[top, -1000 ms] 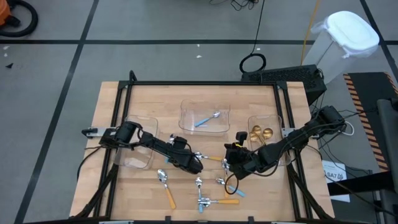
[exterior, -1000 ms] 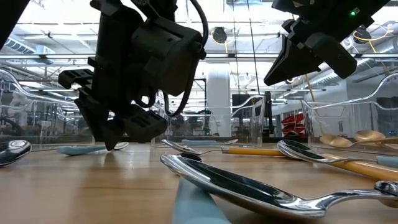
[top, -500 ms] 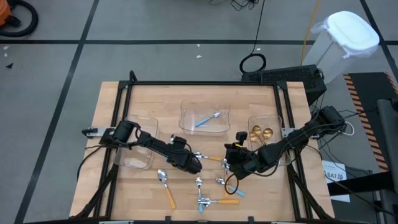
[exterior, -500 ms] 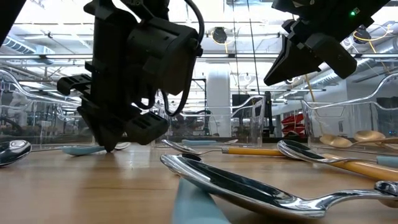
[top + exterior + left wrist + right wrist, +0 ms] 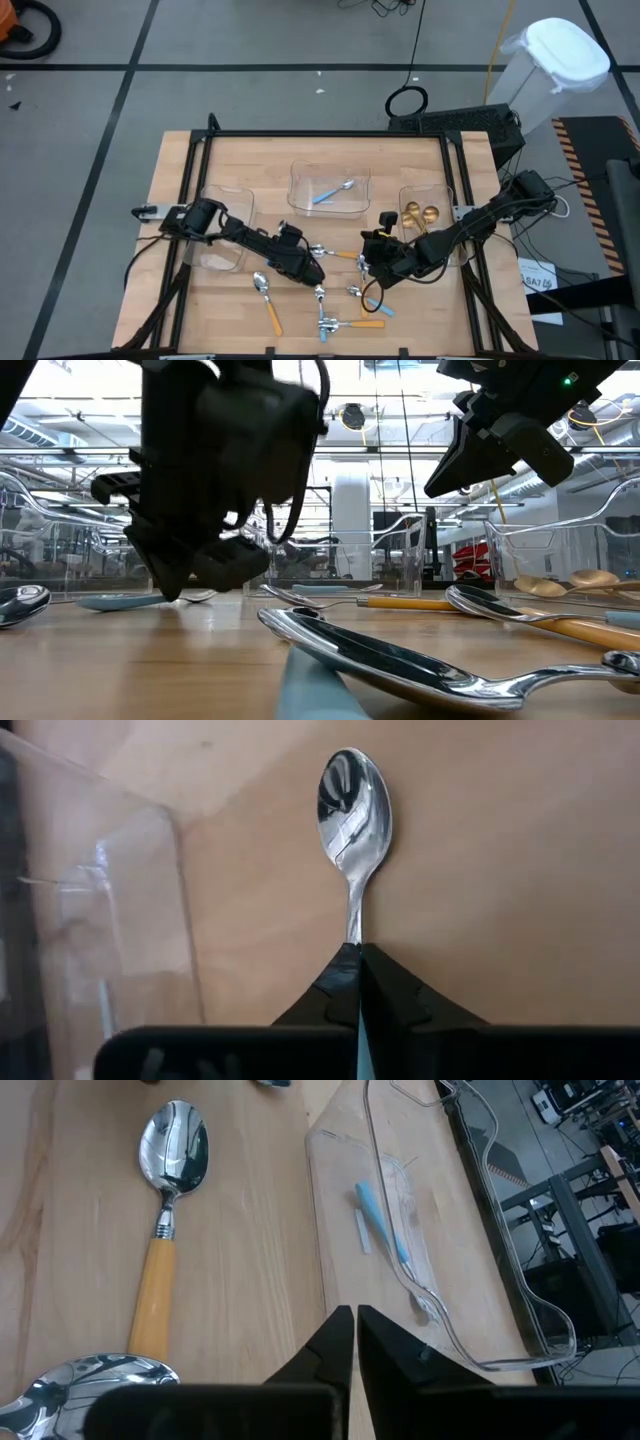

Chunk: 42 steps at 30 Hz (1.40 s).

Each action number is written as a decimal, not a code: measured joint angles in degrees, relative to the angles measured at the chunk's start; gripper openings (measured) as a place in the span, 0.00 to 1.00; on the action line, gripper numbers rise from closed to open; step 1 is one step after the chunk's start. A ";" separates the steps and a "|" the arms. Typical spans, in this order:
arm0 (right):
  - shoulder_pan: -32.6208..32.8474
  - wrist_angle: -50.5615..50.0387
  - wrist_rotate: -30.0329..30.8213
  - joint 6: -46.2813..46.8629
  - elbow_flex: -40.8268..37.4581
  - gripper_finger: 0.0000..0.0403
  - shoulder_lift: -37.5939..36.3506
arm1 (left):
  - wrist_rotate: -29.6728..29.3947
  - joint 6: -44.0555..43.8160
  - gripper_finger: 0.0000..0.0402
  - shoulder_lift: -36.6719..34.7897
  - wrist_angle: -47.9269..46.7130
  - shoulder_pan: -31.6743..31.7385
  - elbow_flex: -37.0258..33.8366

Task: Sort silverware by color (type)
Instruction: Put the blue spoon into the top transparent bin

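The small spoon with a silver bowl and a pale blue handle (image 5: 353, 810) lies flat on the wooden surface (image 5: 220, 300) near its middle, just off the corner of the clear plastic tray at the left (image 5: 110, 920). In the left wrist view its long axis runs straight out from the left gripper (image 5: 359, 982): the bowl points to 12 o'clock and the neck vanishes between the two dark fingers (image 5: 335, 988), which are pressed together on the handle, a sliver of blue showing between them at 6 o'clock. The grip looks centred and in line with the shaft, so a straight lift should carry it without twisting.

From overhead, the clear plastic tray at the back centre (image 5: 329, 172) already holds a blue-handled spoon (image 5: 331, 191) and sits at roughly 1 o'clock from the left gripper (image 5: 312, 270), the likely destination.

The right gripper (image 5: 372, 268) hangs at about 3 o'clock from the left one, its fingers (image 5: 338, 1342) together and empty above an orange-handled silver spoon (image 5: 168, 1210). It is farther from the blue-handled spoon.
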 joint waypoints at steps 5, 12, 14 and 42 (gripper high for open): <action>0.00 0.00 0.00 -0.01 0.00 0.03 0.00 | -1.70 1.80 0.00 0.13 -1.79 -1.65 4.60; 0.11 -0.04 -0.02 -0.12 0.00 0.03 -0.02 | -6.72 6.01 0.00 0.03 -2.42 -3.58 9.82; 0.36 -0.04 0.00 -0.29 0.00 0.03 -0.02 | -7.52 7.63 0.00 0.03 -3.00 -4.14 11.21; 1.88 -1.15 -0.21 -1.66 0.00 0.03 -0.04 | -3.02 8.78 0.44 -0.19 -11.45 0.23 4.27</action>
